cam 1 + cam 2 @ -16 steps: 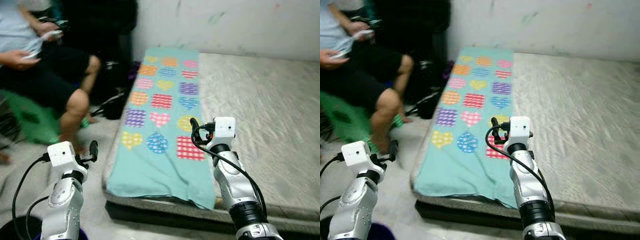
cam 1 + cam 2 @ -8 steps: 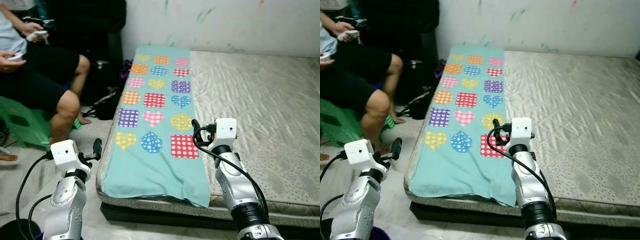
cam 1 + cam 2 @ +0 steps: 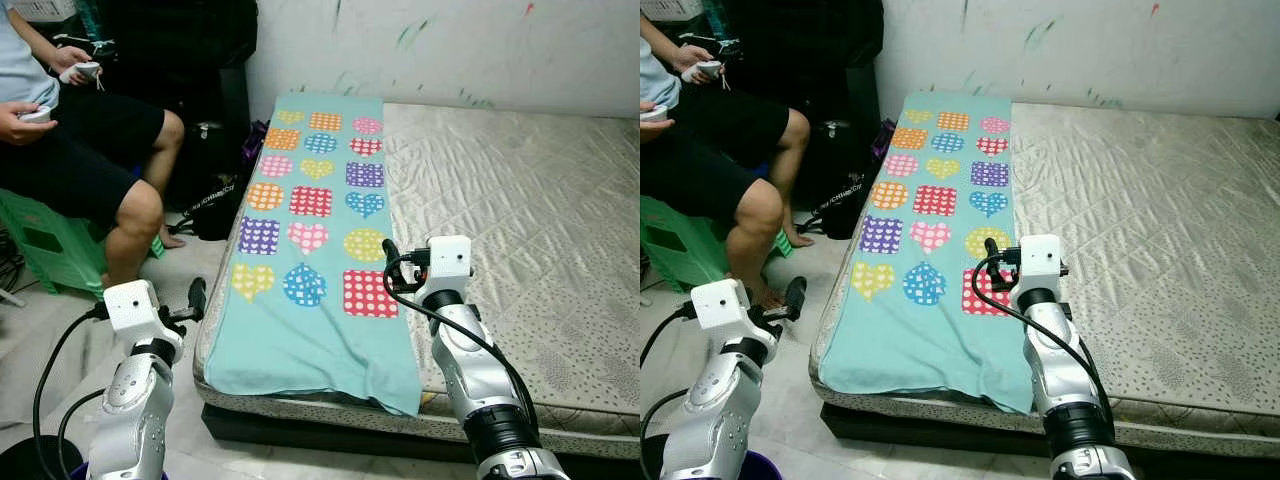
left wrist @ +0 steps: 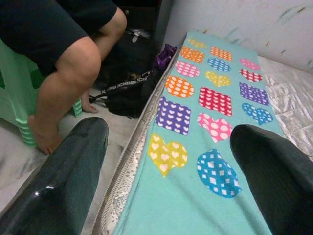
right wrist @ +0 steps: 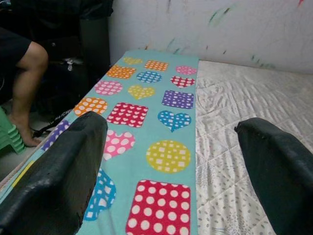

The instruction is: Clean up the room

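Observation:
A teal blanket (image 3: 312, 250) with coloured hearts, circles and squares lies flat along the left side of a bare grey mattress (image 3: 520, 220). Its near end hangs over the mattress's front edge. My left gripper (image 3: 195, 297) is held up over the floor, just left of the mattress corner, open and with nothing in it. My right gripper (image 3: 388, 262) hovers over the blanket's right edge near a red dotted square, also open and holding nothing. In the left wrist view the black fingers (image 4: 63, 186) frame the blanket (image 4: 215, 112) from wide apart. The right wrist view has its fingers (image 5: 58, 171) equally spread over the blanket (image 5: 161, 122).
A person (image 3: 90, 150) sits on a green stool (image 3: 50, 245) at the left, holding small controllers. A black bag (image 3: 215, 205) lies on the floor between the stool and the bed. A white wall (image 3: 450, 45) runs behind the mattress. A dark bin rim (image 3: 25, 462) shows bottom left.
The whole picture has shifted and sharpened, so the camera moved. Both arms hold the same pose, and the blanket lies as before.

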